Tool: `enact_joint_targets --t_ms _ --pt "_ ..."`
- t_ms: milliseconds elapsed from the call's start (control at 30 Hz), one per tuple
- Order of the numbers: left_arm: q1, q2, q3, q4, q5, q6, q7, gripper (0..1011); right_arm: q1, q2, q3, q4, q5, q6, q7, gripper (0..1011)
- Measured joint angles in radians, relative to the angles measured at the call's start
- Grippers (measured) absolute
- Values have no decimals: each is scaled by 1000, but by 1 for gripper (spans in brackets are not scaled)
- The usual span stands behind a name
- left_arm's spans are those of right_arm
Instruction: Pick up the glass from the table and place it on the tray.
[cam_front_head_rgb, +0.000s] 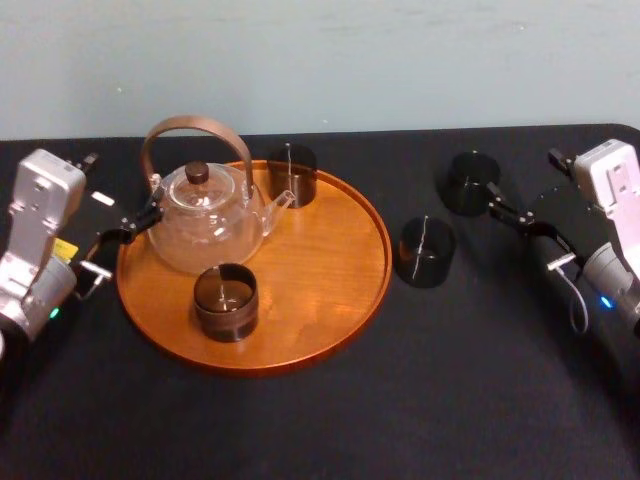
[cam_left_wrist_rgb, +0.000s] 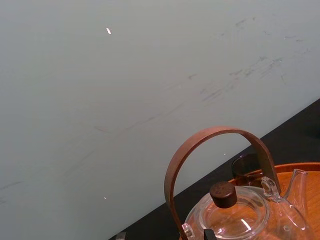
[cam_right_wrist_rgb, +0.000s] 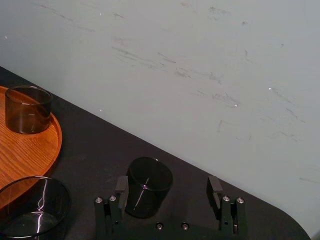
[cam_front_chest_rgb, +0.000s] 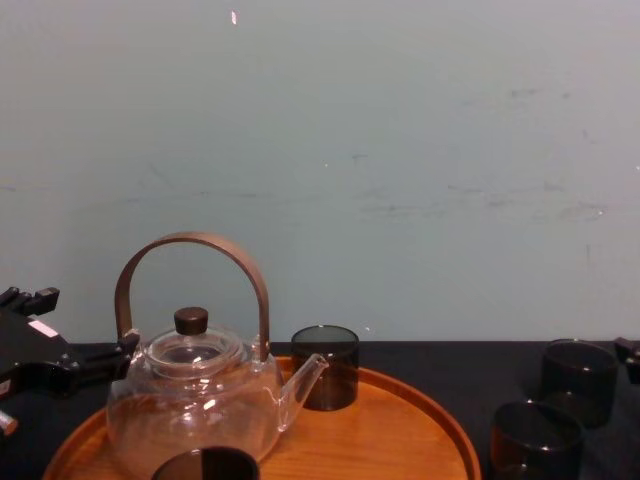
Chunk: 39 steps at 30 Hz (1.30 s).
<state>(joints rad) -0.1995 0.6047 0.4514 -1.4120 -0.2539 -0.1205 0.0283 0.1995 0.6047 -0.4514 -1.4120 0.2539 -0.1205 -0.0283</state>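
Two dark smoked glasses stand on the black table (cam_front_head_rgb: 330, 420) to the right of the tray: a far glass (cam_front_head_rgb: 472, 183) (cam_right_wrist_rgb: 148, 186) (cam_front_chest_rgb: 578, 370) and a nearer glass (cam_front_head_rgb: 426, 251) (cam_right_wrist_rgb: 30, 212) (cam_front_chest_rgb: 535, 440). My right gripper (cam_front_head_rgb: 520, 190) (cam_right_wrist_rgb: 168, 189) is open just right of the far glass, which stands upright ahead of the fingertips, close to one finger (cam_right_wrist_rgb: 121, 187) and apart from the other. The round orange-brown tray (cam_front_head_rgb: 340, 290) (cam_right_wrist_rgb: 35, 150) (cam_front_chest_rgb: 420, 420) lies centre-left. My left gripper (cam_front_head_rgb: 135, 225) (cam_front_chest_rgb: 90, 365) rests open at the tray's left rim, beside the teapot.
On the tray stand a clear glass teapot (cam_front_head_rgb: 205, 225) (cam_left_wrist_rgb: 240, 220) (cam_front_chest_rgb: 195, 400) with a brown arched handle, a glass at the back (cam_front_head_rgb: 292, 175) (cam_right_wrist_rgb: 27, 107) (cam_front_chest_rgb: 325, 365) and a glass at the front (cam_front_head_rgb: 226, 300). A pale wall runs behind the table.
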Motion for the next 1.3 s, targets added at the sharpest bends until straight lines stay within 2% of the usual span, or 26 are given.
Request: enact_joint_targets --t_ms 367,600,767,1067,1300 --pt "0 0 0 0 0 0 0 1010 0 0 0 0 0 0 0 1002" --pt "0 0 0 0 0 0 0 1009 -7 2 11 -3 19 -1 69 1002" --pt "0 0 0 0 0 0 0 1010 -57 20 22 -70 39 6 118 1002" --pt "0 0 0 0 0 0 0 1010 -152 55 43 -183 64 4 163 1002" --pt "0 0 0 0 0 0 0 1010 -195 62 52 -223 82 -7 206 1002"
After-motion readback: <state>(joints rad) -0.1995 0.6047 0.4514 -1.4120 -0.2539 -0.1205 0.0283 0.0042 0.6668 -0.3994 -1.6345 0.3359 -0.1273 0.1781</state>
